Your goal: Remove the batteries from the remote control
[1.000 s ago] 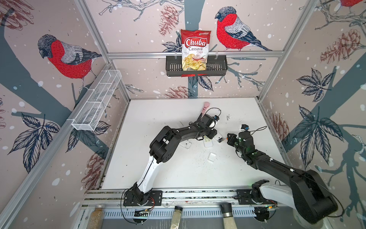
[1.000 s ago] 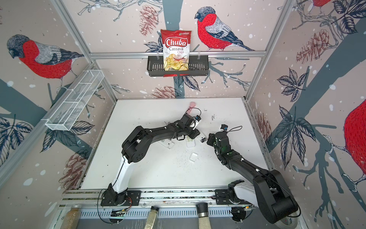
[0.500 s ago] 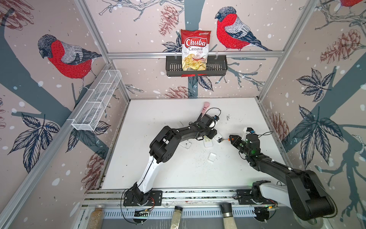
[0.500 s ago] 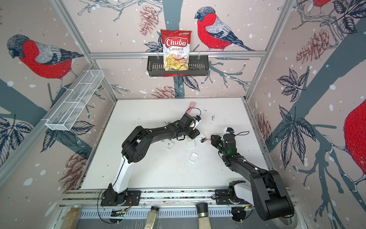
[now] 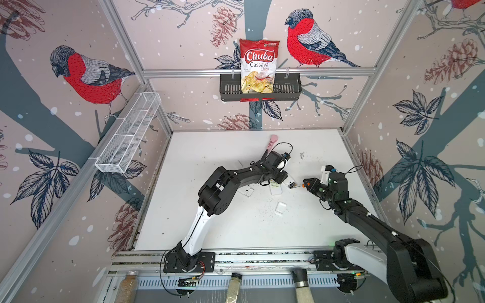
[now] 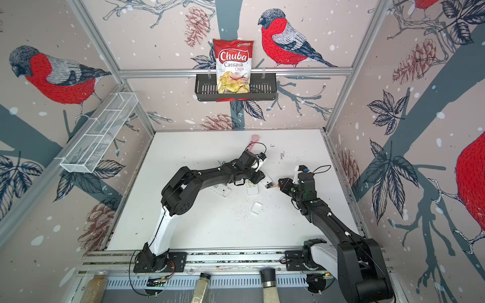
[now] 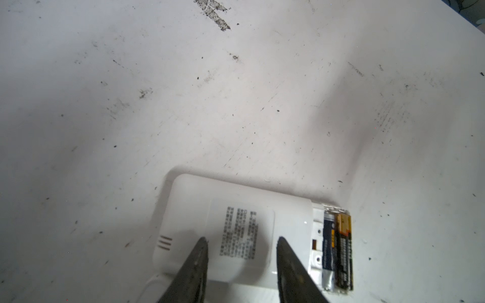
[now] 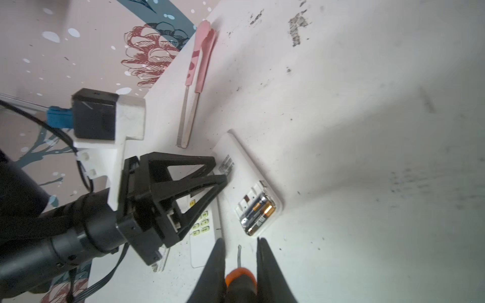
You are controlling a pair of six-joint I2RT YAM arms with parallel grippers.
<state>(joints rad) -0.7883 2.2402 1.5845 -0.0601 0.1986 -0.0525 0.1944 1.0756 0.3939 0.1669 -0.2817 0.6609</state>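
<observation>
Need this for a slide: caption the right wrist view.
Right gripper, shut on a screwdriver, points its tip toward two batteries in the opened remote.

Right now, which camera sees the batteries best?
Left wrist view: the batteries lie close and large, side by side in the open remote. The right wrist view shows them smaller; both top views show only a dark speck.

The white table (image 5: 236,230) has dark scratches and crumbs. Pink tongs (image 5: 273,140) lie at the far side. In the middle a white remote (image 7: 236,230) lies face down, two batteries (image 7: 338,251) in its open end. A button remote (image 5: 275,189) lies just beside it. A small white lid (image 5: 280,207) lies nearer. Another white piece (image 5: 246,191) lies further left.
</observation>
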